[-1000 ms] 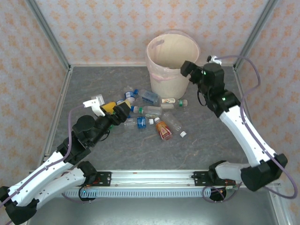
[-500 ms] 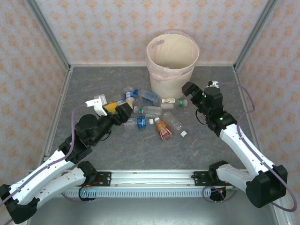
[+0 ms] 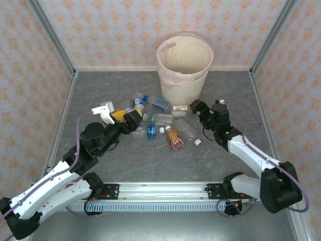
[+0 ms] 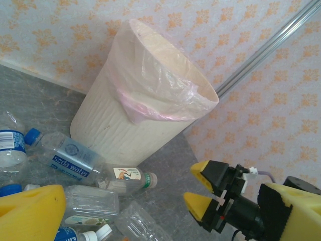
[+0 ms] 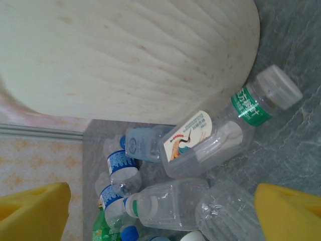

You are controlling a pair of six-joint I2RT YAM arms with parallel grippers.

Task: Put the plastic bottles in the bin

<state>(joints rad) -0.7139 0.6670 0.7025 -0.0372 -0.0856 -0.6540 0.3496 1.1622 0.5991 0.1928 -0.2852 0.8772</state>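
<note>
The cream bin (image 3: 184,63) with a pink liner (image 4: 150,75) stands at the back of the table. Several plastic bottles (image 3: 156,119) lie in a heap in front of it, mostly clear, one orange-red (image 3: 174,138). My right gripper (image 3: 196,109) hangs low at the heap's right end, open (image 5: 160,211). A clear bottle with a bird label and green neck band (image 5: 215,135) lies just ahead of its fingers. My left gripper (image 3: 125,117) is open (image 4: 160,216) over the heap's left side, holding nothing. The right gripper's yellow fingertips (image 4: 199,170) are parted.
A white cap (image 3: 197,142) sits on a clear bottle at the heap's right. Patterned walls with metal corner posts (image 3: 52,37) close in the grey table (image 3: 150,160). Bare table lies in front of the bottles and to the right of the bin.
The right arm has come down from beside the bin's rim toward the right end of the heap. The left arm has barely moved.
</note>
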